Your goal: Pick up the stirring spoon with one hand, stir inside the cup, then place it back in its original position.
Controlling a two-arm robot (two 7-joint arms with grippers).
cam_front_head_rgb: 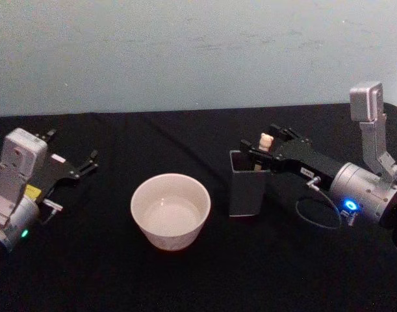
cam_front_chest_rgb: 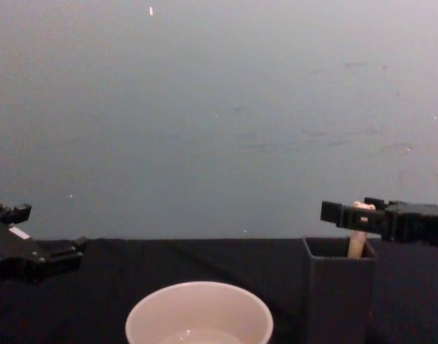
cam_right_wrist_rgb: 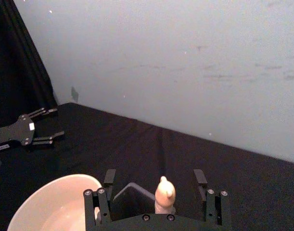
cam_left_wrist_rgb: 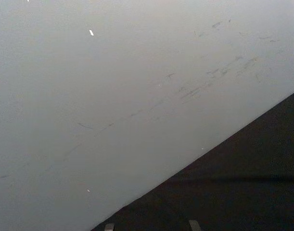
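The stirring spoon (cam_front_head_rgb: 266, 141) stands upright in the dark square holder (cam_front_head_rgb: 247, 185), its cream bear-head top (cam_right_wrist_rgb: 164, 194) poking above the rim. My right gripper (cam_front_head_rgb: 260, 144) reaches in from the right at the height of that top. It is open, with one finger on each side of the spoon (cam_front_chest_rgb: 357, 242) and a gap to both. The wide cream cup (cam_front_head_rgb: 170, 211) sits on the black cloth to the left of the holder (cam_front_chest_rgb: 338, 287). My left gripper (cam_front_head_rgb: 71, 149) rests open at the far left, well away from the cup (cam_front_chest_rgb: 199, 321).
A black cloth (cam_front_head_rgb: 107, 273) covers the table up to a pale grey wall (cam_front_head_rgb: 185, 52) at the back. A thin black cable loop (cam_front_head_rgb: 318, 214) hangs from the right wrist near the holder. The left gripper (cam_right_wrist_rgb: 48, 125) lies to the left of the cup (cam_right_wrist_rgb: 55, 204).
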